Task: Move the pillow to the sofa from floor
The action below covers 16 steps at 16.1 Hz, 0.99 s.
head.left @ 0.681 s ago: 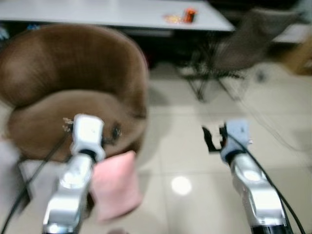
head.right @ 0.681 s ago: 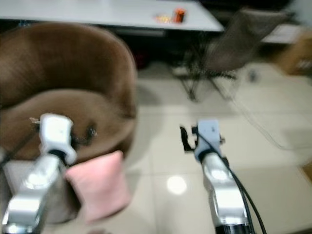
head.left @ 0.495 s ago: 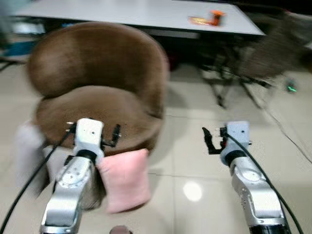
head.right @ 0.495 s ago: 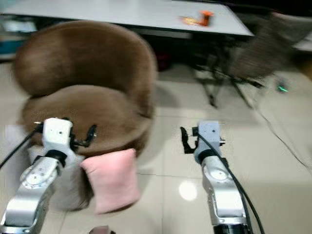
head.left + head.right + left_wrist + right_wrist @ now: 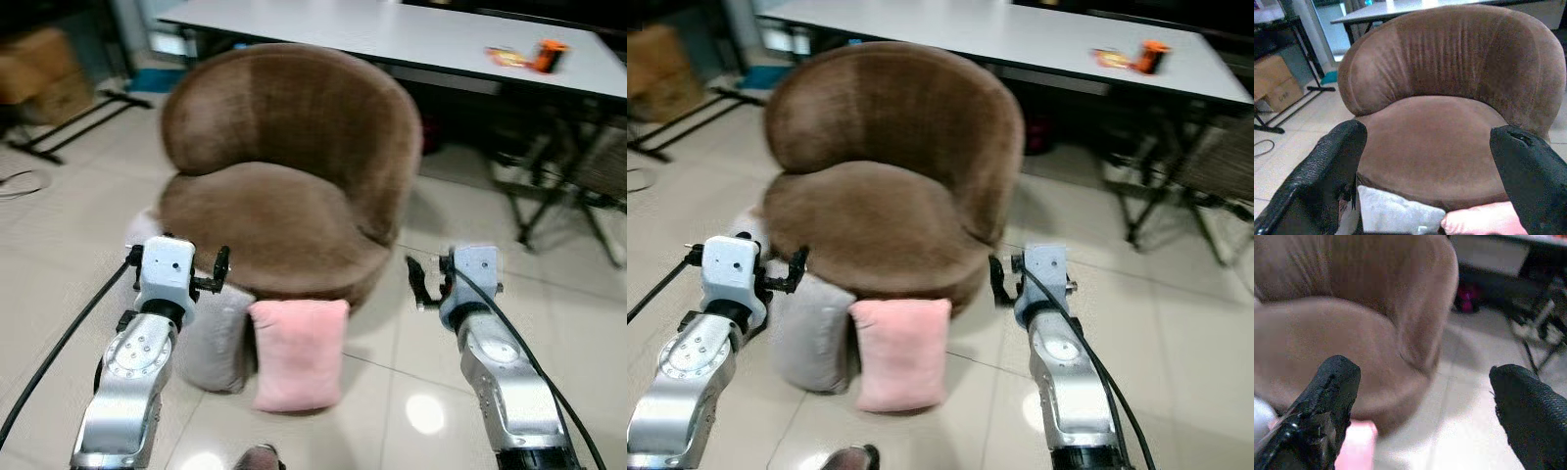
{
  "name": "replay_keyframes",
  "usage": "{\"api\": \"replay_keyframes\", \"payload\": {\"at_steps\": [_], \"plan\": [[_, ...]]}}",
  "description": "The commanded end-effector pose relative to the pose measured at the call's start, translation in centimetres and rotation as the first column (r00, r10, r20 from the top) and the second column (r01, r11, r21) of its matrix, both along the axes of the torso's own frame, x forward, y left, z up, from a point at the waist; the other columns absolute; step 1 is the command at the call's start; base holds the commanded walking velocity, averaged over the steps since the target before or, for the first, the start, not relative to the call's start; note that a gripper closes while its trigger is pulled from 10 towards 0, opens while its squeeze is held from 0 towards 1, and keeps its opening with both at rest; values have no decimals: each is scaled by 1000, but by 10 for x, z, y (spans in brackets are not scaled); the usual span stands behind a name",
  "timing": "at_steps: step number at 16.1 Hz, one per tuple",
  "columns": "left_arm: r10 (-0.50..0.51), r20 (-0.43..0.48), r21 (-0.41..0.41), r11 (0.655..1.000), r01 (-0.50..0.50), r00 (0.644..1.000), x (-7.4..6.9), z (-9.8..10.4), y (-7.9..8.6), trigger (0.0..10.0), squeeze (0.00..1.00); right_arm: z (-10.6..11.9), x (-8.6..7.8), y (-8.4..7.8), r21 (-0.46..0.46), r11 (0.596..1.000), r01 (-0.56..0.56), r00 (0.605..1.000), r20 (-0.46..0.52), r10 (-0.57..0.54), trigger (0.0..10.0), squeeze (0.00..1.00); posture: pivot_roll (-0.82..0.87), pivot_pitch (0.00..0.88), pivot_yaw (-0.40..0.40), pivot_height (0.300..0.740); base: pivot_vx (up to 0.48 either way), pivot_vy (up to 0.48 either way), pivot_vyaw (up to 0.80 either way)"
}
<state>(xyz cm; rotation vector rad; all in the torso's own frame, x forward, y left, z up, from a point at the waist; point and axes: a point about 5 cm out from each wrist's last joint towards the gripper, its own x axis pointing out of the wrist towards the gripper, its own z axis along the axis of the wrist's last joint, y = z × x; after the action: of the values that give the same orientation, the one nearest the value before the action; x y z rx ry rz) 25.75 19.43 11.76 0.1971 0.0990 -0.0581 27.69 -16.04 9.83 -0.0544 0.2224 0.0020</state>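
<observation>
Pink pillow [image 5: 297, 352]: stands on the tiled floor [image 5: 78, 245], leaning against the sofa's front base, touching a grey pillow [image 5: 217, 338] on its left.
Sofa [image 5: 294, 176]: one brown round-backed seat, straight ahead, seat cushion bare.
Pillows: three — one pink, two grey — all on the floor at the sofa's foot.
Left gripper [image 5: 176, 266]: raised in front of the sofa's lower left, above the grey pillows; fingers [image 5: 1327, 166] spread wide, holding nothing.
Right gripper [image 5: 428, 281]: raised over the floor just right of the sofa base, well apart from the pink pillow; fingers [image 5: 1322, 406] spread wide, holding nothing.
Bench [image 5: 411, 34]: one long white top behind the sofa, with an orange item [image 5: 549, 54] and a small packet [image 5: 505, 57] near its right end.
Around: dark folding chair [image 5: 578, 186] to the right; cardboard box [image 5: 39, 83] and a black stand [image 5: 73, 122] to the left.
Left wrist view: sofa seat between the fingers, with two pillow tops at its foot — grey beside pink.
Right wrist view: blurred; sofa's right flank, a pink corner of the pillow, chair legs beyond.
</observation>
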Motion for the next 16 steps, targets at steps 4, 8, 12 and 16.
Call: {"api": "replay_keyframes", "payload": {"at_steps": [4,8,12,16], "plan": [[-30,12,-1,1000,30,999,5,3,-4,10000,0,2,-2,0,29,1000,-2,1000,15,2,10000,0,-48,0,-12,740,332,0,0],[-30,-4,0,1000,30,1000,4,-1,-6,10000,0,-3,-3,-1,22,999,32,999,-16,-32,10000,0,-61,0,0,740,345,0,400],[-24,1,8,1000,24,1000,4,0,-5,10000,0,-3,0,-1,-21,1000,18,1000,-24,-18,10000,0,-57,0,-6,740,347,0,0],[-16,4,23,1000,16,1000,1,0,-5,10000,0,-3,1,4,12,1000,-21,999,-27,21,10000,0,-28,0,-38,740,322,0,0]]}}
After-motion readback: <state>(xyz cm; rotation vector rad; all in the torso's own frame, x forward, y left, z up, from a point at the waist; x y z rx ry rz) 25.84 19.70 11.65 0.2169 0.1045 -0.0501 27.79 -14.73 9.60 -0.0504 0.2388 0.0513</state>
